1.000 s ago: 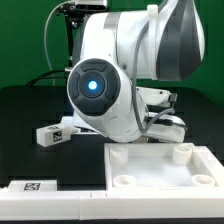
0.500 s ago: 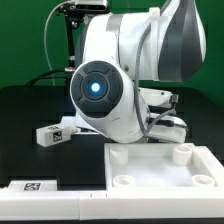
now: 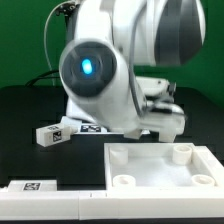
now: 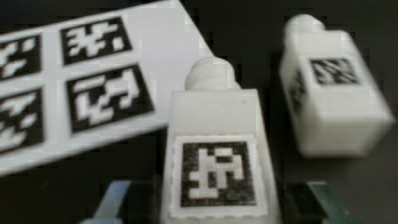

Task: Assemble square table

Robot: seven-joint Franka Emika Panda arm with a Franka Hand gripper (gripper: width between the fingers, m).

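tabletop [image 3: 160, 168]: smooth white plastic, slight sheen. leg [image 4: 214, 140]: same white plastic, matt, with a printed black-and-white tag. marker board [image 4: 80, 75]: flat, matt white. worktop [image 3: 25, 110]: matt black. arm shell [image 3: 140, 40]: glossy white plastic.

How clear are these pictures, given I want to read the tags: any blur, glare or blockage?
Exterior view: evenly lit, but the arm looks soft and fills the middle, its blue light glows, and the white tabletop shows little shading. Wrist view: soft throughout; tags on the near leg and the marker board have fuzzy edges, yet their patterns show.
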